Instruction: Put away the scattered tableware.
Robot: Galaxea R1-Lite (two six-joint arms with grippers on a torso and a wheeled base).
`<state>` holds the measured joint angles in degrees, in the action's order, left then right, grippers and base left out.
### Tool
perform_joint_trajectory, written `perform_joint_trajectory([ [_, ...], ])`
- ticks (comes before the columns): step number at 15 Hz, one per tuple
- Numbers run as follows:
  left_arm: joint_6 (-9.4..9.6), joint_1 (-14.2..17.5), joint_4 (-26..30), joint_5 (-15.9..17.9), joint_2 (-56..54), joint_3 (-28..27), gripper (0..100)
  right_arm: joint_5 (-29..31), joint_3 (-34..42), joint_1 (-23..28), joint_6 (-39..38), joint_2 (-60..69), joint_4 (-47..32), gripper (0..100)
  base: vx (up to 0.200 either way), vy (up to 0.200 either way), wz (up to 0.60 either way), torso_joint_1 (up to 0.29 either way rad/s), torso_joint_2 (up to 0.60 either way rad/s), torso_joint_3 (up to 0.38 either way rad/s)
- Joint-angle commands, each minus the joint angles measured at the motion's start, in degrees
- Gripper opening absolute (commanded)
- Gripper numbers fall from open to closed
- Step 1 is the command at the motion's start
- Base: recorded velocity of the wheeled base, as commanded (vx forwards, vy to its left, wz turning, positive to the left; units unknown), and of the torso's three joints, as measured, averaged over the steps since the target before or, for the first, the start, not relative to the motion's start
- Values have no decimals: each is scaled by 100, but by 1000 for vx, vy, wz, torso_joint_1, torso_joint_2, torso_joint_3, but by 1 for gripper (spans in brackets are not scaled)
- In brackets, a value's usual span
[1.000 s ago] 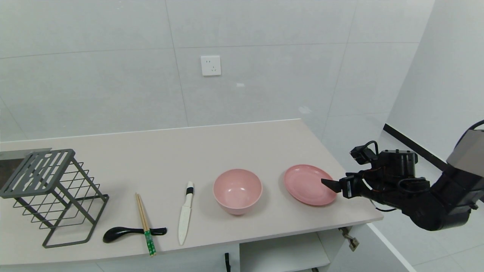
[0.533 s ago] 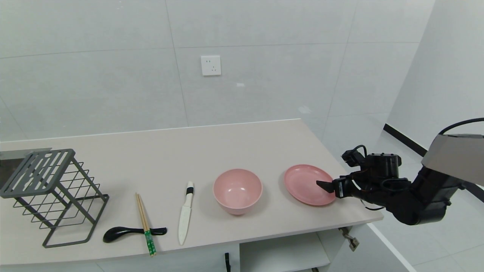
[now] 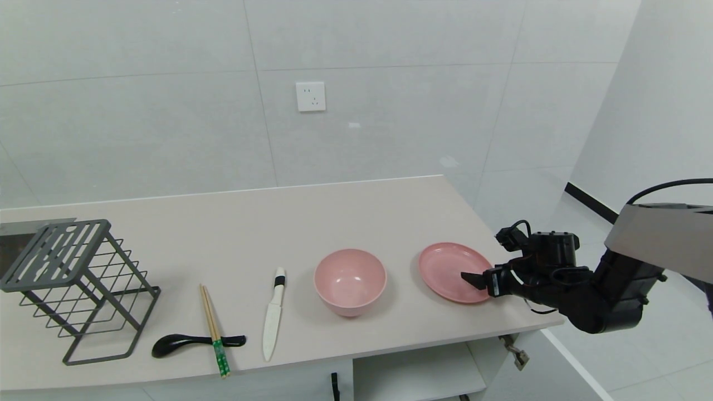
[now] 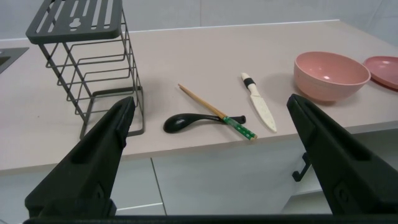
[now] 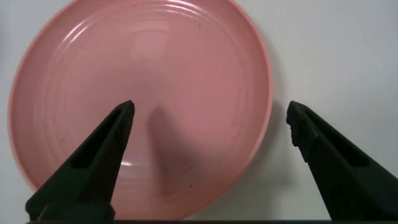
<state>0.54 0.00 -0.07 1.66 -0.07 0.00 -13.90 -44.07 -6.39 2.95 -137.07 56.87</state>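
A pink plate point(image 3: 450, 267) point(image 5: 155, 62) lies at the counter's right end. My right gripper point(image 3: 473, 278) point(image 5: 210, 109) hovers over the plate's right half, jaws open wide and the plate's rim between them. Left of the plate stand a pink bowl point(image 3: 350, 281) point(image 4: 331, 74), then a white knife point(image 3: 274, 312) point(image 4: 258, 109). Chopsticks point(image 3: 213, 328) point(image 4: 214, 112) lie across the handle of a black spoon point(image 3: 184, 342) point(image 4: 193, 120). My left gripper point(image 4: 210, 102) is open and empty, held off the counter's front edge and facing these utensils.
A dark wire rack point(image 3: 72, 284) point(image 4: 87, 68) stands at the counter's left end. The counter's right edge point(image 3: 535, 295) runs just beyond the plate. A wall socket point(image 3: 310, 96) sits on the tiled back wall. Bare counter stretches behind the tableware.
My right arm has moved left toward the counter, bringing its open gripper from the plate's right rim to over the plate. The tableware has not moved.
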Motion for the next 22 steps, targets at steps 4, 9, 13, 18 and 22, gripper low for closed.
perform_joint_trajectory([
  [4,-1,0,-1,1,7,0,100,1,-32,-91,-14,-241,290,0,0,0,0,0,0,0],
  [9,-1,0,-1,1,7,0,100,414,-40,15,-286,-408,290,0,0,0,0,0,0,0],
  [13,8,0,-1,1,7,0,100,379,-137,173,-313,-144,562,0,0,0,0,0,0,0],
  [18,34,0,-1,19,7,0,100,344,417,-64,-1139,1068,940,0,0,0,0,0,0,0],
  [22,8,0,-1,45,7,0,100,353,1357,-302,-1130,1824,1670,0,0,0,0,0,0,0],
])
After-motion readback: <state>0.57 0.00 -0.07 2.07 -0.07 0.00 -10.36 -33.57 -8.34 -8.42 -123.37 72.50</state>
